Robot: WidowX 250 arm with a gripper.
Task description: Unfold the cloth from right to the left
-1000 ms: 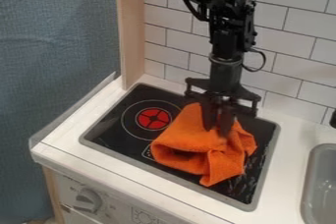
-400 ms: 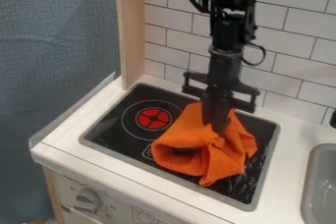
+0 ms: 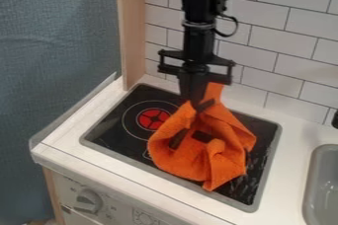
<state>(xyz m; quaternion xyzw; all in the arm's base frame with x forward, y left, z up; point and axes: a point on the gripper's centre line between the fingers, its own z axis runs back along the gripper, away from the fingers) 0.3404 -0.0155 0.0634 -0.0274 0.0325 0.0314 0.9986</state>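
The orange cloth (image 3: 218,155) lies bunched on the right half of the black stovetop (image 3: 105,131), its upper part pulled up into a peak with folds and dark hollows below. Over the back of the stove, left of the cloth's top corner, hangs my gripper (image 3: 193,101), pointing down. It is shut on the cloth's raised upper part. The cloth's lower portion rests on the stove near its front right side.
A red burner mark (image 3: 154,119) is on the stove's left part. White counter (image 3: 290,169) surrounds the stove, with a grey sink (image 3: 321,184) at the right. Behind stands a tiled wall (image 3: 290,36); a wooden post (image 3: 132,31) rises at the back left.
The gripper has closed on the cloth, then risen and moved left. The cloth's upper part has been lifted along with it, while its lower part has shifted only slightly.
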